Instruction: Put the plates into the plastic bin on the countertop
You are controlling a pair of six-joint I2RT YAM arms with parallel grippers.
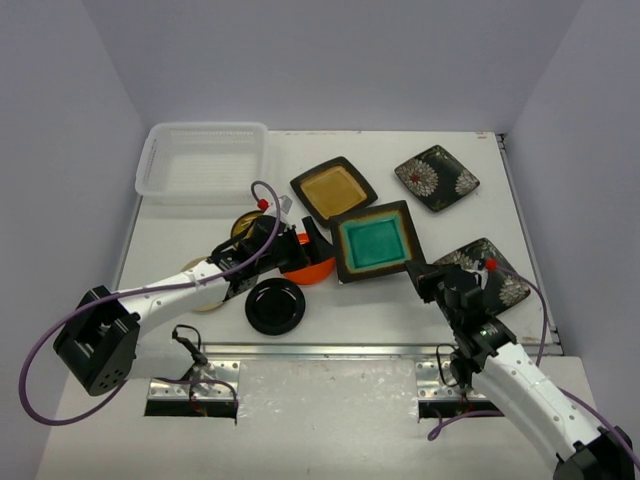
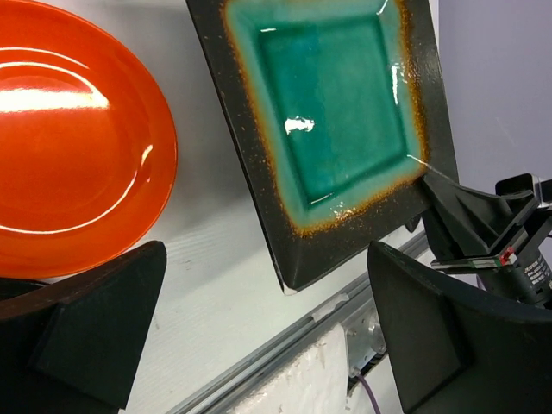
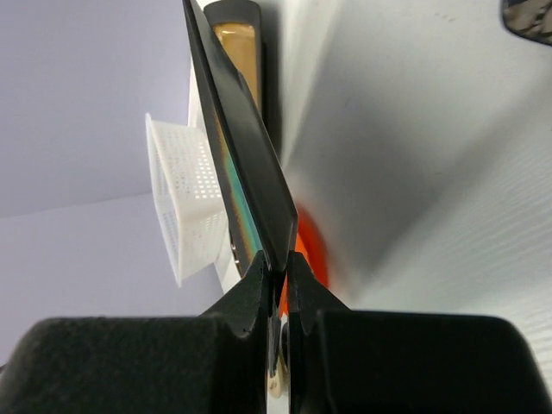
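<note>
My right gripper (image 1: 420, 272) is shut on the right edge of the square teal plate (image 1: 376, 241); in the right wrist view (image 3: 278, 267) the jaws pinch its dark rim (image 3: 246, 155), seen edge-on. My left gripper (image 1: 308, 245) is open and empty over the round orange plate (image 1: 312, 270). In the left wrist view (image 2: 276, 345) the orange plate (image 2: 69, 147) is left and the teal plate (image 2: 336, 112) right, its near corner raised. The plastic bin (image 1: 205, 160) is empty at the back left. The amber plate (image 1: 333, 189), two flowered black plates (image 1: 436, 177) (image 1: 500, 285) and the round black plate (image 1: 275, 305) lie on the countertop (image 1: 400, 310).
A cream plate (image 1: 205, 292) and a yellow-patterned plate (image 1: 243, 224) are partly hidden under my left arm. A metal rail (image 1: 330, 350) runs along the near edge. The bin (image 3: 185, 198) and amber plate (image 3: 237, 43) show beyond the teal plate in the right wrist view.
</note>
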